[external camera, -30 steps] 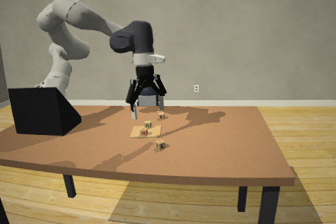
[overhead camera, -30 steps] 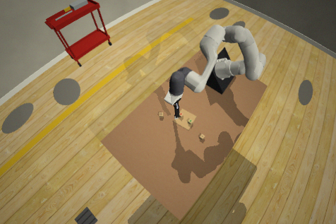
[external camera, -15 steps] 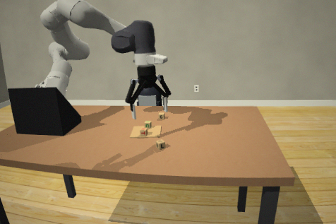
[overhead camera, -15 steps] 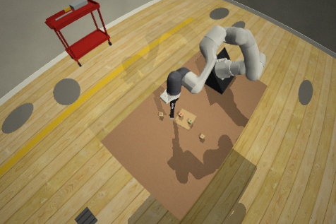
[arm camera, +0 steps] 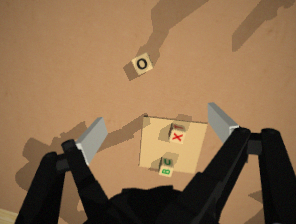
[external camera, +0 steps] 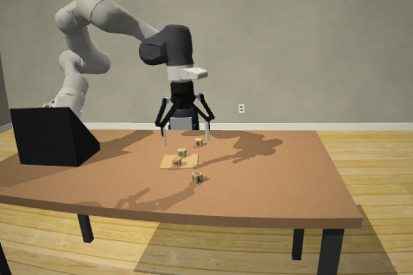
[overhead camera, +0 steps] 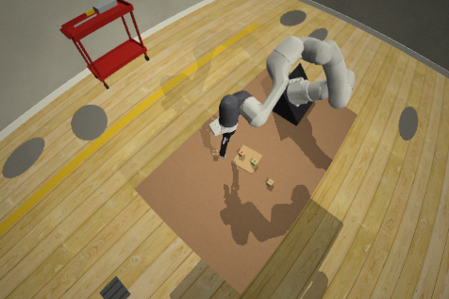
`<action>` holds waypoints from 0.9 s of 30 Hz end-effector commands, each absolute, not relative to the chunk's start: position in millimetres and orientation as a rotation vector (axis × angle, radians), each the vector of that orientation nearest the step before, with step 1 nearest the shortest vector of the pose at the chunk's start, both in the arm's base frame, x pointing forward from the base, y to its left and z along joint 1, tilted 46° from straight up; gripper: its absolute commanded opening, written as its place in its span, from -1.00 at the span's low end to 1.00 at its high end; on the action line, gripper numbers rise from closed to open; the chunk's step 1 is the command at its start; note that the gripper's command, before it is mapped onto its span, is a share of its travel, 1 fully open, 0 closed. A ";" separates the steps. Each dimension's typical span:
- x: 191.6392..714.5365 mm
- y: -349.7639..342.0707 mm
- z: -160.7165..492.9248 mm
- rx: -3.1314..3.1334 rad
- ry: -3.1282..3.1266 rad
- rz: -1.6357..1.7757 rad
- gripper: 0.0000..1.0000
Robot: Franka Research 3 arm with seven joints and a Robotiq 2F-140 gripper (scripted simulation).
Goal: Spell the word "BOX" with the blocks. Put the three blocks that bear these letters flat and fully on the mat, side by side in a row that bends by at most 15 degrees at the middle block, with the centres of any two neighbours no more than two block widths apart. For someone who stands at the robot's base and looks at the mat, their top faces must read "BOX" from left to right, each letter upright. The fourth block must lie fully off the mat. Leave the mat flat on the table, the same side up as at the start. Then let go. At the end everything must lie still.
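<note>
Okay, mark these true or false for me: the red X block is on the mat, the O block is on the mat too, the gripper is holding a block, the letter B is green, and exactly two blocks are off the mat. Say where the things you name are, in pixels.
1. The red X block [overhead camera: 241, 153] [external camera: 176, 161] [arm camera: 177, 136] is on the mat [overhead camera: 244, 164] [external camera: 188, 160] [arm camera: 190, 155]. True.
2. The O block [overhead camera: 215, 153] [external camera: 197, 177] [arm camera: 142, 64] is on the mat. False: it sits off the mat.
3. The gripper [overhead camera: 223, 156] [external camera: 186, 138] [arm camera: 154, 119] is holding a block. False: it is open, with nothing between its fingers.
4. The letter B is green. True.
5. Exactly two blocks are off the mat. True.
</note>
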State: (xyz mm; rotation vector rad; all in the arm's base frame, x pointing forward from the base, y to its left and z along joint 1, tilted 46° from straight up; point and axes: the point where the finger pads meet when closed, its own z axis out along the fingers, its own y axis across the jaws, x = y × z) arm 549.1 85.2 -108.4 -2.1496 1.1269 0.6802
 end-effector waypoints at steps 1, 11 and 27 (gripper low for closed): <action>552.6 85.1 -108.0 -2.092 1.248 0.724 1.00; 561.1 80.3 -115.6 -1.989 1.467 0.808 1.00; 571.5 74.2 -125.8 -1.823 1.754 0.915 1.00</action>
